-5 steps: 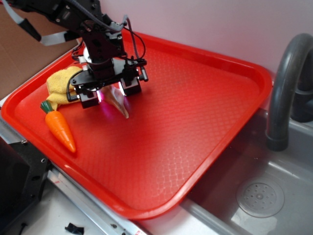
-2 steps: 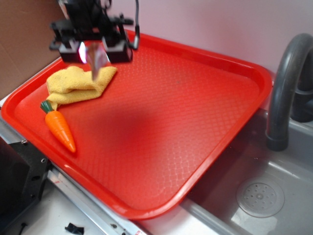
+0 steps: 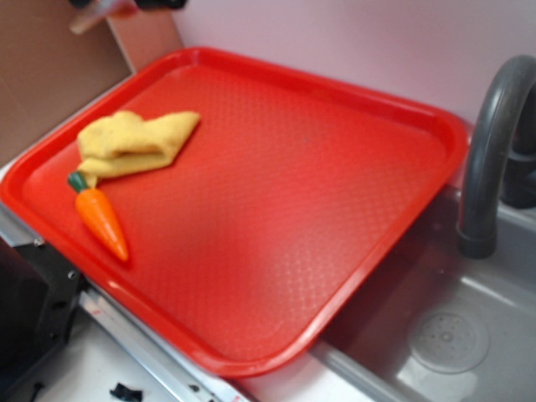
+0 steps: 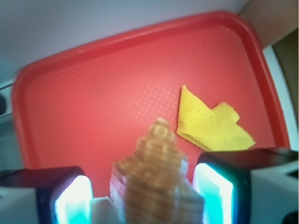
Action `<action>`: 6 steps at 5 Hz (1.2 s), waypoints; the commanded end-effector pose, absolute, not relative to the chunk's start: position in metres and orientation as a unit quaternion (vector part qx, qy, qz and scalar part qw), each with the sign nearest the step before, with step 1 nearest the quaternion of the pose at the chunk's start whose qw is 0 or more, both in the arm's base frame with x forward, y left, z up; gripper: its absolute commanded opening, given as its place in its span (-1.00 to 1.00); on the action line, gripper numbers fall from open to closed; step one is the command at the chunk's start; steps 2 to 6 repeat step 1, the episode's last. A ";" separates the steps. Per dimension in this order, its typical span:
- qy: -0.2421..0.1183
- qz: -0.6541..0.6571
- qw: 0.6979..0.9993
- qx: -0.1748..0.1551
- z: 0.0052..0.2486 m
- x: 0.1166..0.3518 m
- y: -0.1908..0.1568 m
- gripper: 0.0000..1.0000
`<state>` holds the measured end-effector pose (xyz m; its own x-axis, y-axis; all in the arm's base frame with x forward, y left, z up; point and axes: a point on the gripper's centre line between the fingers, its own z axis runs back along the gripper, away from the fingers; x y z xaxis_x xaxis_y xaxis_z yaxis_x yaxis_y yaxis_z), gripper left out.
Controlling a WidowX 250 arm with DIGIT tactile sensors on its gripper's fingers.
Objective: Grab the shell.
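**Item: shell, held between the claw's pads, clear of the tray**

- Shell (image 4: 156,182): tan-and-cream spiral, lower centre of the wrist view, clamped between the two lit pads (image 4: 74,198). Long axis runs straight out from the gripper (image 4: 145,196), tip toward frame centre.
- Gripper: closed on the shell; in the exterior view it is nearly out of frame at the upper left, only a blurred tan tip (image 3: 88,18) showing.
- Red tray (image 3: 368,109): well below the claw.
- Yellow cloth (image 3: 134,142): upper left of the tray.
- Toy carrot (image 3: 100,219): just below the cloth.
- Judgement: grab appears complete; the tip-outward overhang is what any further move depends on.
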<state>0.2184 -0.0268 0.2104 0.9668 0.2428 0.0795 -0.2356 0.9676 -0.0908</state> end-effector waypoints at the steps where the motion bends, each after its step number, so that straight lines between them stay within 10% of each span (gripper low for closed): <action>1: -0.091 0.138 0.984 -0.064 0.242 0.217 -0.008 -1.00; 6: -0.091 0.138 0.984 -0.064 0.242 0.217 -0.008 -1.00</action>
